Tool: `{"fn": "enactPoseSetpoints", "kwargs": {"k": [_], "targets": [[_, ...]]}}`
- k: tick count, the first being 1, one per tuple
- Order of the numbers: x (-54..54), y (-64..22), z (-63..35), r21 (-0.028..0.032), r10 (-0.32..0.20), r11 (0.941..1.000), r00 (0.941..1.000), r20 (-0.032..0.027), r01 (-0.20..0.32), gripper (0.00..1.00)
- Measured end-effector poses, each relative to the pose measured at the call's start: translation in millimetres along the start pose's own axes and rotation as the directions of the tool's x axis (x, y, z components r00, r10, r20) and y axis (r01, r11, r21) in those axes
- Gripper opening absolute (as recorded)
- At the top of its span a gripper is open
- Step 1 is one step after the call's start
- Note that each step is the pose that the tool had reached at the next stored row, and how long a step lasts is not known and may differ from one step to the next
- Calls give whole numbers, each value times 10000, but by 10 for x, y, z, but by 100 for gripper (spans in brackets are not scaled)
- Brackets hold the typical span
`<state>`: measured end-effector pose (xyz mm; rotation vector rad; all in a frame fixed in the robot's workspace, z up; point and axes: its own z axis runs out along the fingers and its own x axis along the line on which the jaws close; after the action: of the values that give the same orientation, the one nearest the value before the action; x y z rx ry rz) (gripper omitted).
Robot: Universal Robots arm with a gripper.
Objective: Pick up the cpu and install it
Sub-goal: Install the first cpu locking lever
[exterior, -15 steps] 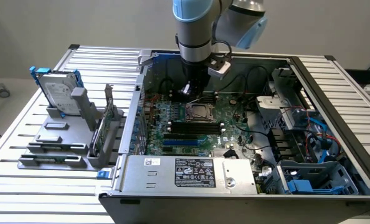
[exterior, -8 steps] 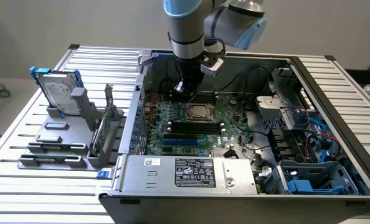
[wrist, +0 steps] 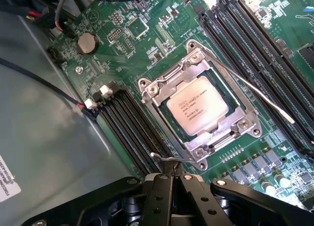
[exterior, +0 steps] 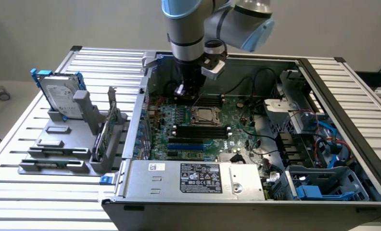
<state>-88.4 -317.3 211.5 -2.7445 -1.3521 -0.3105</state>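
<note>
Cpu (wrist: 197,107) lies flat inside the silver socket frame (wrist: 248,125) on the green motherboard (wrist: 147,44). It is square, with a pale grey metal top, faint printed lettering and a thin light rim. Gripper (wrist: 175,182) hangs above the board near the frame, jaws pressed together and empty.

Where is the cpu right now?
In the exterior view the cpu sits in the socket at the middle of the motherboard, between the black memory slots, close to the shut gripper.
</note>
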Motion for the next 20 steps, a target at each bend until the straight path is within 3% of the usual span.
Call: {"fn": "enactPoseSetpoints", "kwargs": {"k": [12, 20], "targets": [[-42, -31, -10, -43, 67, 10000, 10000, 27, -67, 11], [-34, -17, 3, -175, 39, 9998, 10000, 58, -38, 11]]}}
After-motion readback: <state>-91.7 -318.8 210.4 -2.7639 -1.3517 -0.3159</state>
